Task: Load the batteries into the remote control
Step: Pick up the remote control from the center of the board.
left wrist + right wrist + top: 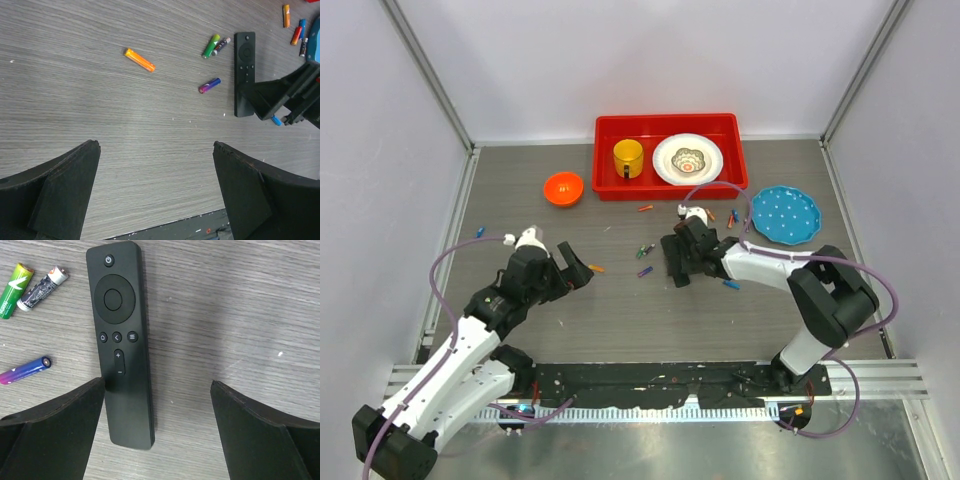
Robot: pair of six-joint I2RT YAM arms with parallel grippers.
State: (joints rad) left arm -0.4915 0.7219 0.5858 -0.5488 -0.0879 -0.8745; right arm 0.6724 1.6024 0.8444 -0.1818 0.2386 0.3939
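Note:
The black remote control (122,340) lies buttons-up on the table, its lower end between my right fingers, close to the left finger (60,425). My right gripper (157,384) is open above it; it also shows in the top view (673,262). The remote also shows in the left wrist view (245,75). Loose batteries lie nearby: a green one (15,284), a dark one (42,287), a purple-blue one (25,370) and an orange one (139,59). My left gripper (155,145) is open and empty over bare table, also seen from above (578,268).
A red tray (665,119) at the back holds a yellow mug (628,158) and a white plate (688,159). An orange bowl (563,188) stands left of it, a blue plate (785,215) to the right. More batteries lie scattered, one blue (731,284), one at the far left (479,232).

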